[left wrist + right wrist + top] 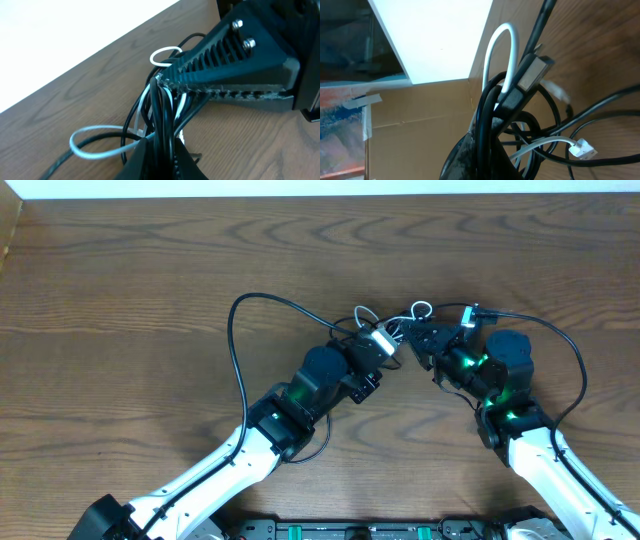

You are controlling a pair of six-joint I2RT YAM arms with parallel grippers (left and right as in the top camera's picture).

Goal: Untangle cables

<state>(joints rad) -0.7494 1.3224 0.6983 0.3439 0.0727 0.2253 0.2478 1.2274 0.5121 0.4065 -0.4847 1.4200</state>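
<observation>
Fingers (235, 55) amid cables (161, 107) above wooden table (75, 85)

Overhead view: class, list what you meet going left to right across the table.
Left black wire loop → left gripper → right gripper → right black wire arc. The cables overlap both grippers, so left out.

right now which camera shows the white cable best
Right wrist: the white cable arcs over the black bundle up close, with a white plug visible. Left wrist shows two white loops leaving the bundle; overhead shows only tiny loops.

Tangled cables (161, 107), mostly black, one white, tightly bunched
</observation>
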